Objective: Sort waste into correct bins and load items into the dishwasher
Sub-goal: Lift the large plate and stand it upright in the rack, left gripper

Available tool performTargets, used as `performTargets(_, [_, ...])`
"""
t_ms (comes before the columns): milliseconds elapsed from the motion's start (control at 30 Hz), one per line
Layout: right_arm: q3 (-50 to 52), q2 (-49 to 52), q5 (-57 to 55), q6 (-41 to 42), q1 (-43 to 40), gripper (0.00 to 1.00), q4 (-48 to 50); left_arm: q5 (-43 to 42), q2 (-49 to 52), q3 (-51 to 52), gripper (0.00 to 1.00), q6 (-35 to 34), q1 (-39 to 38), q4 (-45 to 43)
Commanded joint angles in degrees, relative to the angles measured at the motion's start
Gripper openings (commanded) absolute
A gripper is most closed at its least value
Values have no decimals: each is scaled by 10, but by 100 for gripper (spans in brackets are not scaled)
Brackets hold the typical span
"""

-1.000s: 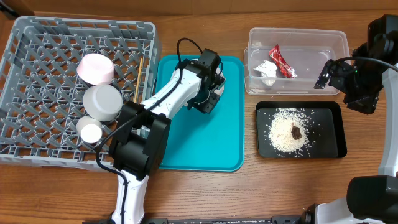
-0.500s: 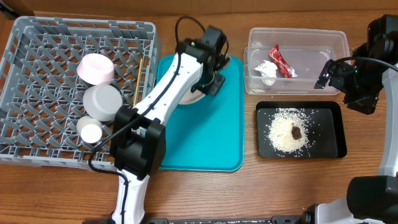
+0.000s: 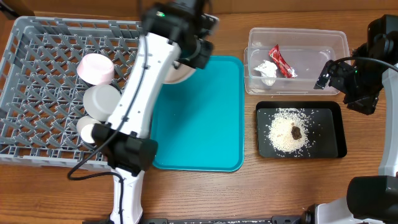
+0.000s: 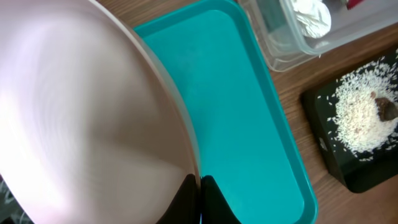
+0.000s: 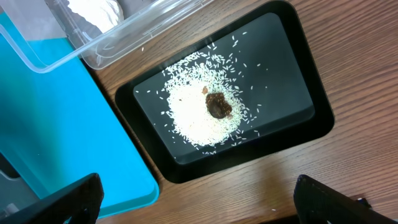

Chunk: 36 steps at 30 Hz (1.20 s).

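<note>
My left gripper (image 3: 186, 60) is shut on the rim of a white plate (image 3: 176, 73) and holds it above the far left corner of the teal tray, next to the grey dish rack (image 3: 43, 46). In the left wrist view the plate (image 4: 81, 112) fills the left side, with the fingers (image 4: 200, 193) pinched on its edge. The rack holds a pinkish-white plate (image 3: 95, 68), a grey bowl (image 3: 102, 101) and a small cup (image 3: 91, 132). The clear tub (image 3: 311, 40) holds the wrapper (image 3: 281, 60) and the tissue (image 3: 266, 70). The black tray (image 3: 329, 140) holds rice (image 3: 283, 134) and the brown lump (image 3: 296, 131). My right gripper (image 3: 328, 73) is open and empty.
The teal tray (image 3: 199, 130) lies between the rack and the bins, with nothing on it. My left arm reaches over the rack's right edge and hides part of it. In the right wrist view the black tray (image 5: 280, 62) lies beside the teal tray (image 5: 56, 124).
My left gripper has lifted the white plate off the teal tray and carried it back and left, toward the rack. The right arm has not moved.
</note>
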<state>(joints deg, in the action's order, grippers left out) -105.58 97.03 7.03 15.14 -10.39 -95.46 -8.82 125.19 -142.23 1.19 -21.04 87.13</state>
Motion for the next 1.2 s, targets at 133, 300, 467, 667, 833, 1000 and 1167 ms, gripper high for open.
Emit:
performTargets(133, [-2,-5,-5,-2,1,100,2,-163,6,-23,4,11,113,42])
performTargets(300, [-2,-5,-6,-2,1,100,2,-251,6,-23,4,52,167,53])
performTargets(467, [-2,-5,-6,-2,1,100,2,-323,7,-21,4,89,207,59])
performTargets(667, [-2,-5,-6,-2,1,100,2,-363,7,10,4,107,246,54])
performTargets(833, [-2,-5,-6,-2,1,100,2,-400,8,52,4,122,273,37])
performTargets(1000, [-2,-5,-5,-2,1,100,2,-412,8,105,4,133,293,18])
performTargets(1167, [-2,-5,-5,-2,1,100,2,-358,8,123,49,134,309,12])
